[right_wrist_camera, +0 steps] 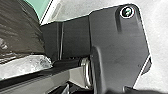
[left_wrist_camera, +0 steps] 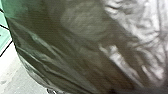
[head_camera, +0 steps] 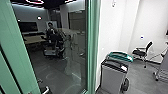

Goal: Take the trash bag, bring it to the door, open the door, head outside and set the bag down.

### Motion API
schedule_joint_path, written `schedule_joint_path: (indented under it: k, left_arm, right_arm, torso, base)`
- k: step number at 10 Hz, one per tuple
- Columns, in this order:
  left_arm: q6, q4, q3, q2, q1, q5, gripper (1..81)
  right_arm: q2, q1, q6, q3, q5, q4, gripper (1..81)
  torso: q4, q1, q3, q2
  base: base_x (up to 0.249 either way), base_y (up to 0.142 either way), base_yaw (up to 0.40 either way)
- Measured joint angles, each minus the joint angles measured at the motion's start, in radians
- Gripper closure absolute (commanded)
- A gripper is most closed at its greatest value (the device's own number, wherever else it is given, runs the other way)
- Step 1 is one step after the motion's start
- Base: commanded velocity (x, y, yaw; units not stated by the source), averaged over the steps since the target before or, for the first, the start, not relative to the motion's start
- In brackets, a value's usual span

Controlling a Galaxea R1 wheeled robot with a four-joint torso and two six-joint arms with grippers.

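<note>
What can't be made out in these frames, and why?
Contents of the trash bag: left wrist view, hidden by its dark plastic.
Its full outline: left wrist view, cut off by edges.
Lower part of the teal-topped bin: head view, behind the grey bin.
Hands of the person: head view, too small and dark.

The trash bag [left_wrist_camera: 75, 50] is blurred and cut off by the left wrist view's edges, its contents hidden. Behind the glass [head_camera: 80, 82], the person [head_camera: 51, 29] is too small and smeared for the hands to be told. The grey bin [head_camera: 113, 77] partly hides the green-topped bin [head_camera: 120, 55]; the head view's edge crops a wheeled stand [head_camera: 162, 71].
</note>
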Motion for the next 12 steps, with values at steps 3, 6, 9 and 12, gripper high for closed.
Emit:
schedule_joint_path:
  k: [3, 6, 9, 12]
  left_arm:
    - [0.000, 0.000, 0.000, 0.000, 0.000, 0.000, 81.1]
    - [0.000, 0.000, 0.000, 0.000, 0.000, 0.000, 81.1]
    - [0.000, 0.000, 0.000, -0.001, -0.001, -0.001, 81.1]
    - [0.000, 0.000, 0.000, -0.001, 0.001, 0.003, 81.1]
  right_arm:
    - [0.000, 0.000, 0.000, 0.000, 0.000, 0.000, 1.0]
    - [0.000, 0.000, 0.000, 0.000, 0.000, 0.000, 1.0]
    - [0.000, 0.000, 0.000, 0.000, -0.002, 0.000, 1.0]
    - [0.000, 0.004, 0.000, -0.001, 0.002, 0.000, 1.0]
  torso:
    - [0.000, 0.000, 0.000, 0.000]
    - [0.000, 0.000, 0.000, 0.000]
    - [0.000, 0.000, 0.000, 0.000]
    - [0.000, 0.000, 0.000, 0.000]
  base:
    - [0.000, 0.000, 0.000]
    - [0.000, 0.000, 0.130]
    - [0.000, 0.000, 0.240]
    - [0.000, 0.000, 0.245]
